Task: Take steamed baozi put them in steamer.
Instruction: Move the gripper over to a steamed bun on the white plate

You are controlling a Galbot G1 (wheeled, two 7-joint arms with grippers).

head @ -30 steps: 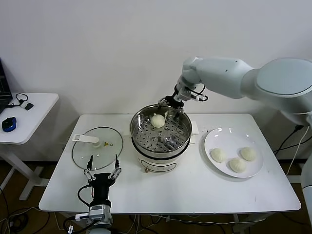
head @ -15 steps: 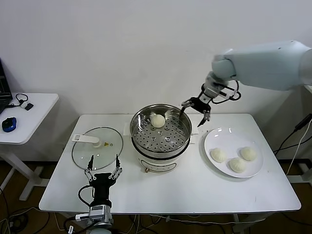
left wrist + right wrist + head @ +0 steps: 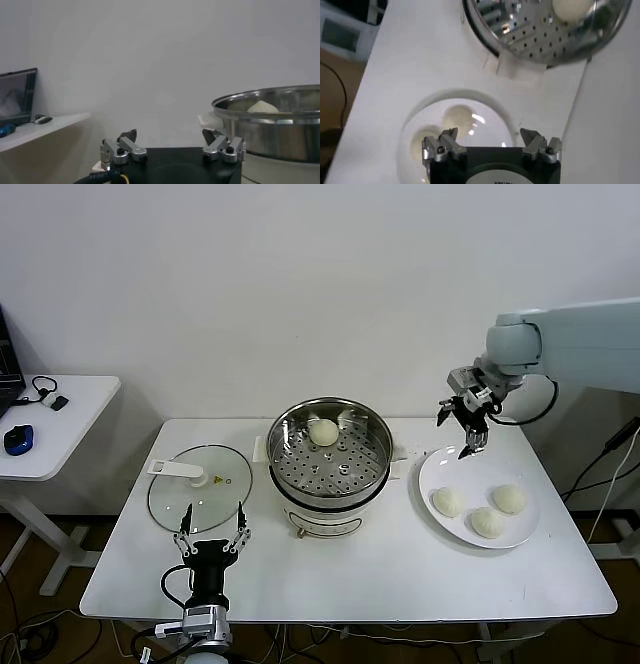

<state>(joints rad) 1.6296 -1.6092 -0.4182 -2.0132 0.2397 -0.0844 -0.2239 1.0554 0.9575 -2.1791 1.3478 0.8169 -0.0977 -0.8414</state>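
Stainless-steel and shiny, the round steamer [image 3: 329, 449] holds one cream-white baozi [image 3: 323, 431] at its floor's twelve o'clock. The right gripper [image 3: 463, 424] has swung away from the pot to its three o'clock, jaws spread and empty above the round white plate [image 3: 436, 474], so another pick likely follows. Three smooth round baozi [image 3: 448, 502] wait there; being domes, they show no long axis or heading, and the left gripper [image 3: 211, 535] idles open at the pot's eight o'clock.

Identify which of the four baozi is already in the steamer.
The lone baozi at the back of the steamer, on its perforated floor. The other three lie on the white plate, below the open right gripper.
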